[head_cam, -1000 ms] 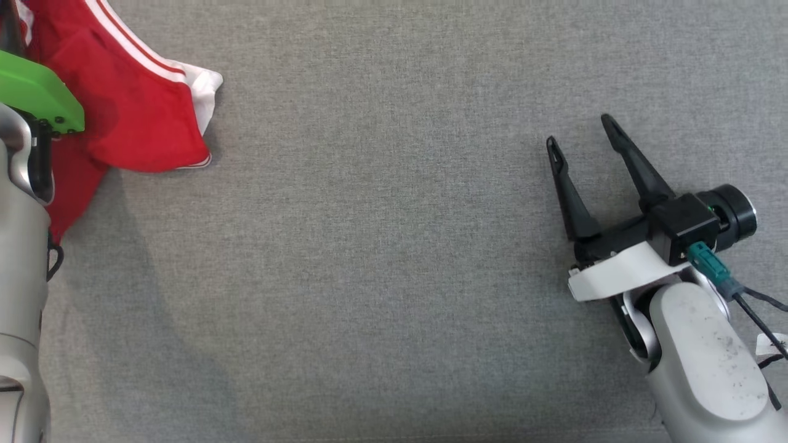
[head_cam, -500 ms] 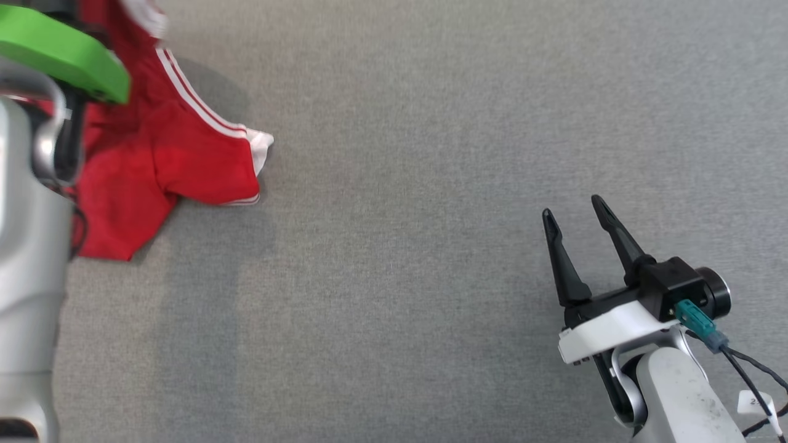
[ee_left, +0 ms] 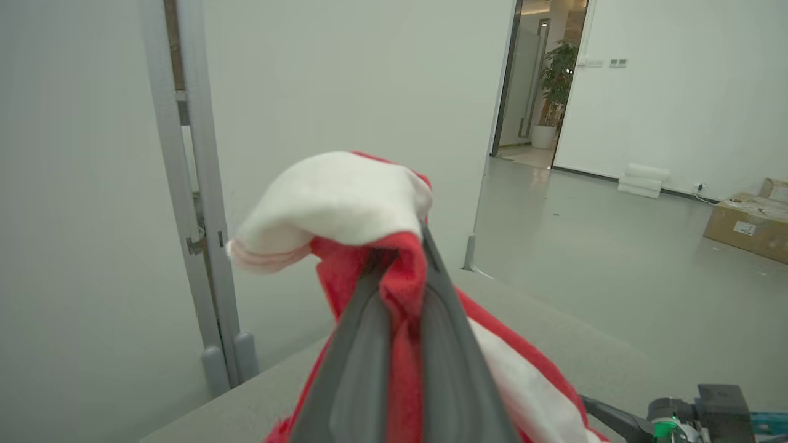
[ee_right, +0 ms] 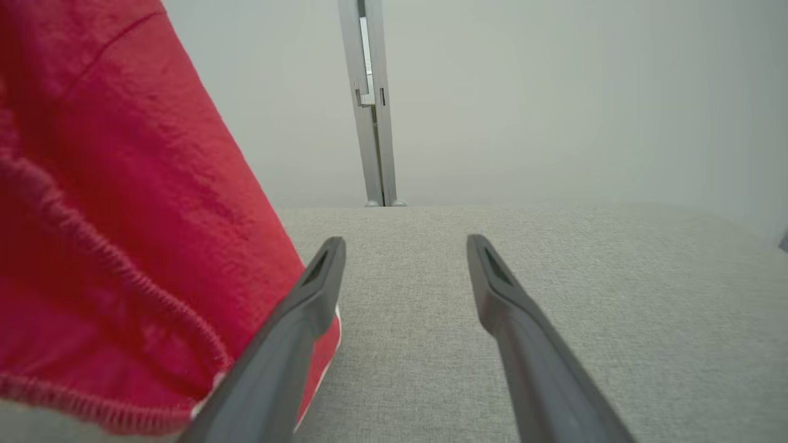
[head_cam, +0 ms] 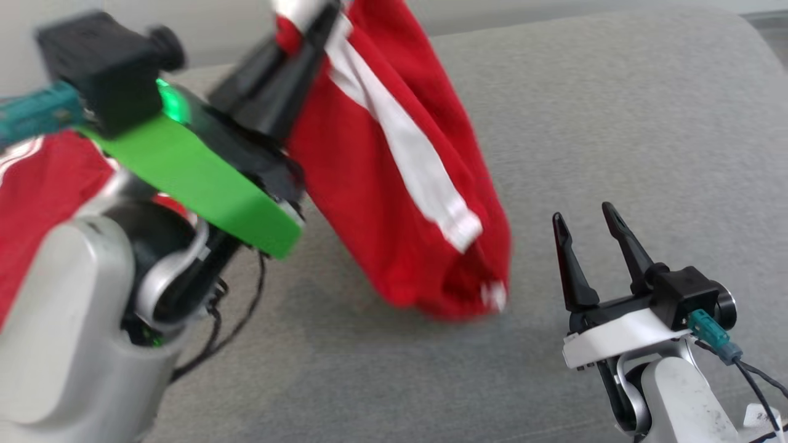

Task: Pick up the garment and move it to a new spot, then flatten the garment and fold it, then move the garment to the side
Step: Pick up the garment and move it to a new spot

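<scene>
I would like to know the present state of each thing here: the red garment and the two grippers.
Red garment with white stripes: lifted, hanging bunched above the grey surface.
Left gripper: shut on the garment's upper edge.
Right gripper: open, holding nothing.

The garment [head_cam: 381, 203] is a red smear in the head view. Its lower hem is too blurred to trace, and its top runs off the upper edge along with the tips of the left gripper [head_cam: 320, 18]. More red cloth disappears behind the left arm [head_cam: 80, 320], which is itself cut by the bottom and left edges. From the left wrist, cloth bunches over the fingers [ee_left: 363, 369] and hides their tips. From the right wrist, the garment spills past the left and top edges. The cardboard box [ee_left: 748, 218] is clipped at the right, its label unreadable.
</scene>
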Controlling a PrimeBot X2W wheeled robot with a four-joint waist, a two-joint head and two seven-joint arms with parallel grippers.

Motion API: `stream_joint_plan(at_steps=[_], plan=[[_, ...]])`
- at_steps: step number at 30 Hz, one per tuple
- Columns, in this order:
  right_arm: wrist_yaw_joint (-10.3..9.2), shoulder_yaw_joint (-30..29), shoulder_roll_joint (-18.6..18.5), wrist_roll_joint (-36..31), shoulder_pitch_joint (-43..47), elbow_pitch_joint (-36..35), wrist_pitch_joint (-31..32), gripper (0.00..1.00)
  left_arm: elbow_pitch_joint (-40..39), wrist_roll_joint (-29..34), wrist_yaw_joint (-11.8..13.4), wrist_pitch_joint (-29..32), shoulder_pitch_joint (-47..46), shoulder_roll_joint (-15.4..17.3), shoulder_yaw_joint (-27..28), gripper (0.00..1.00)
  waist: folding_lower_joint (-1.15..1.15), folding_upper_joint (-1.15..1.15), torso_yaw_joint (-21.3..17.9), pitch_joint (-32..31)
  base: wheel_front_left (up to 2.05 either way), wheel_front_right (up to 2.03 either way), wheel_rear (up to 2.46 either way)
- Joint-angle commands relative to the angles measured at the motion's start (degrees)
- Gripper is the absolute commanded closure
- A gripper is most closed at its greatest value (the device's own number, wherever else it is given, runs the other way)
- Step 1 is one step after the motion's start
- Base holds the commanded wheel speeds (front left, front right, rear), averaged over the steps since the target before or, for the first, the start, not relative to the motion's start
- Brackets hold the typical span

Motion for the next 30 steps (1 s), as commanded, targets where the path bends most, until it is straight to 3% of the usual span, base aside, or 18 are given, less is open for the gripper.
stream_joint_plan(at_steps=[1,7,11,14,18,19,20,21,27,30], plan=[[-0.04,-0.13,0.0,0.83,0.53,-0.34,-0.01,0.0,-0.73,-0.98,0.74,1.07,1.42,-0.4,-0.7,1.0,0.0,0.0,-6.44,-0.04,0.0,0.0,0.0],[-0.04,0.47,0.03,4.28,0.09,-0.88,-0.02,0.0,6.05,-5.44,3.03,3.09,5.03,-3.69,-2.21,1.0,0.0,0.0,-13.15,1.83,0.0,0.0,0.0],[-0.04,1.02,0.04,6.11,-0.4,-0.93,-0.02,0.0,16.09,-2.93,3.12,0.43,3.18,-1.15,0.31,1.0,0.0,0.0,-17.5,2.94,0.0,0.0,0.0],[-0.04,1.04,0.05,6.79,0.07,-0.7,-0.02,0.0,24.98,1.88,3.32,-4.9,0.44,1.91,2.41,1.0,0.0,0.0,-19.86,3.62,0.0,0.0,0.0],[-0.04,1.06,0.04,7.05,0.97,-0.35,-0.02,0.0,36.95,2.61,3.18,-9.9,-1.31,1.92,4.52,1.0,0.0,0.0,-21.22,3.79,0.0,0.0,0.0],[-0.04,1.06,0.05,7.05,1.14,-0.31,-0.02,0.0,39.27,3.04,3.3,-10.74,-1.66,2.14,4.77,0.65,0.0,0.0,-21.34,3.76,0.0,0.0,0.0],[-0.04,1.11,0.07,7.09,1.21,-0.3,-0.02,0.0,42.02,3.84,3.07,-11.74,-2.05,2.54,4.6,0.07,0.0,0.0,-21.43,3.77,0.0,0.0,0.0],[-0.04,1.07,0.06,7.1,1.24,-0.27,-0.02,0.0,44.53,4.35,2.9,-12.7,-2.21,2.74,4.34,0.0,0.0,0.0,-21.44,3.77,0.0,0.0,0.0],[-0.04,0.66,0.04,5.77,1.24,-0.35,-0.02,0.0,51.41,8.72,1.52,-21.02,-1.46,2.7,1.91,0.0,0.0,0.0,-19.32,2.99,0.0,0.0,0.0],[-0.04,-0.57,0.01,4.41,1.78,-0.71,-0.02,0.0,51.47,11.32,2.13,-26.89,0.51,1.95,0.64,0.0,0.0,0.0,-17.09,1.78,0.0,0.0,0.0]])
